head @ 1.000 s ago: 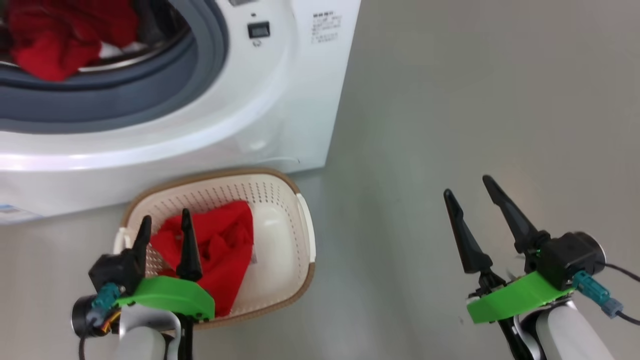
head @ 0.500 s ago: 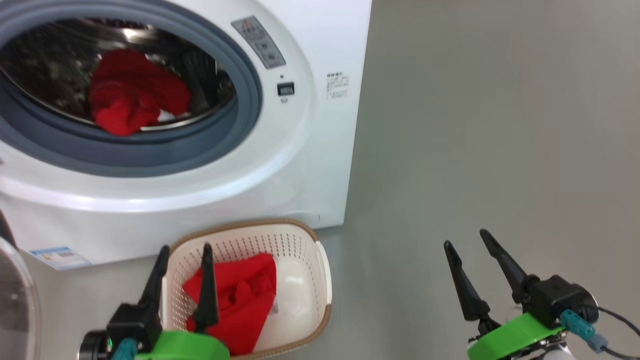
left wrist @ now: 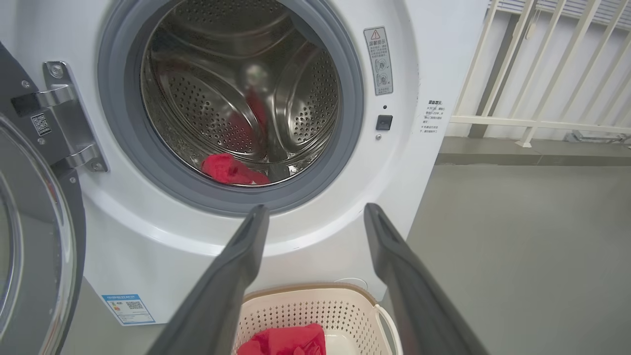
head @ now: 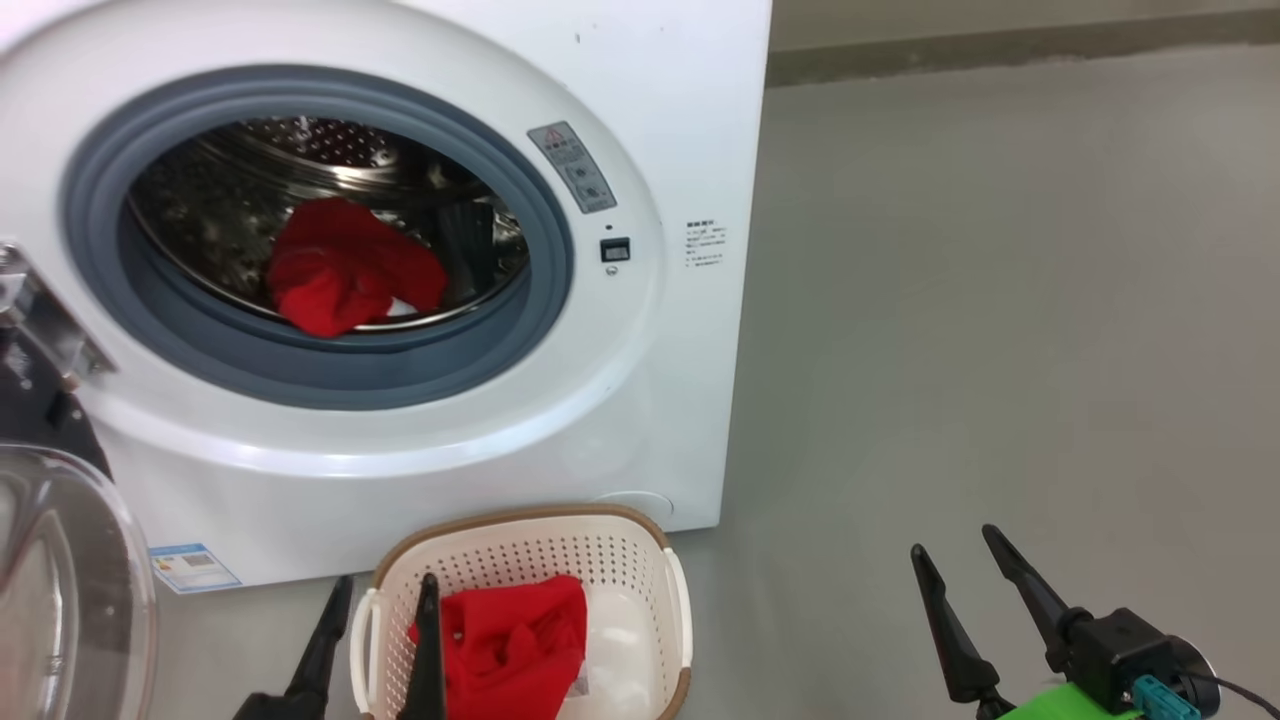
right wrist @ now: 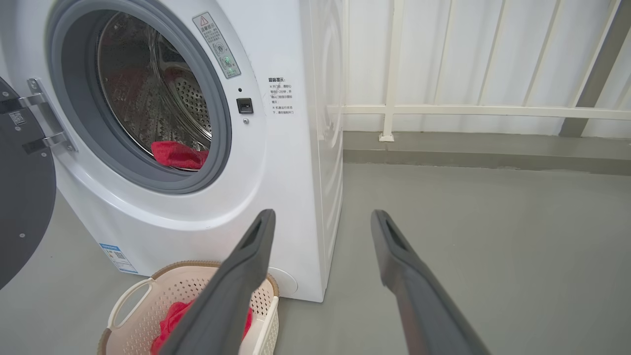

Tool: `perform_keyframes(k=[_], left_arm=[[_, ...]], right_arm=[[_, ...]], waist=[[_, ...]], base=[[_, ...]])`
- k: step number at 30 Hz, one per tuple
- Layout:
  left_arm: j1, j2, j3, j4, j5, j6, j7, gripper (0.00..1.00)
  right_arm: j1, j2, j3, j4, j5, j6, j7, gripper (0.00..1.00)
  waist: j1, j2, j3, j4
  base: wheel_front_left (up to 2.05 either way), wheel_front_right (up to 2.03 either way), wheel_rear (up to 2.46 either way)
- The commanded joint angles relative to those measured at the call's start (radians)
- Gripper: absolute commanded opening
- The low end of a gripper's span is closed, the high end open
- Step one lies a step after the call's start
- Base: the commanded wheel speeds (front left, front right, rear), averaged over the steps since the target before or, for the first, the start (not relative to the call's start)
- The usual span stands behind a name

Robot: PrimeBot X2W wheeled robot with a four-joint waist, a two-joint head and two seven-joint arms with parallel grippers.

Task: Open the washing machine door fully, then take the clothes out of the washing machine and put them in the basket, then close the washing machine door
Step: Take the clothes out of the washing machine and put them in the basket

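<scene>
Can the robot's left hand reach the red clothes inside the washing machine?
Probably yes. The door is swung open to the side, nothing blocks the opening of the washing machine, and the left hand is open, pointing roughly toward the red clothes lying near the front.

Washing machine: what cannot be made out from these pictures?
- Red fabric garment in the steel drum: lower part hidden by grey rubber ring, left wrist view.
- Round black glass-windowed door: cut off by head view's left edge.
- Blue label sticker: print too small, left wrist view.
</scene>
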Motion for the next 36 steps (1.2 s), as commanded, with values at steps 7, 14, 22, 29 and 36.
perform_keyframes(k=[7, 14, 22, 29, 36], left_arm=[[0.027, 0.019, 0.031, -0.067, 0.007, 0.022, 0.015, 1.0], [0.043, 0.022, 0.032, -0.076, 0.003, 0.031, 0.02, 1.0], [0.055, 0.026, 0.033, -0.074, -0.007, 0.036, 0.02, 1.0], [0.057, 0.027, 0.028, -0.073, -0.009, 0.039, 0.019, 1.0], [0.054, 0.029, 0.022, -0.069, -0.014, 0.04, 0.019, 1.0]], right_arm=[[0.013, -0.001, -0.001, -0.045, -0.027, 0.0, 0.011, 1.0], [0.026, 0.0, -0.012, -0.058, -0.029, 0.0, 0.019, 1.0], [0.032, 0.001, -0.013, -0.063, -0.026, 0.0, 0.022, 1.0], [0.033, 0.001, -0.008, -0.064, -0.022, 0.0, 0.023, 1.0], [0.031, 0.001, -0.005, -0.065, -0.019, 0.0, 0.024, 1.0]], waist=[[0.0, -0.0001, -0.033, 0.022], [0.0, -0.0001, -0.04, 0.029], [0.0, -0.0001, -0.049, 0.029], [0.0, -0.0001, -0.052, 0.029], [0.0, -0.0001, -0.048, 0.027]], base=[[0.0, 0.0, 0.0], [0.0, 0.0, 0.0], [0.0, 0.0, 0.0], [0.0, 0.0, 0.0], [0.0, 0.0, 0.0]])
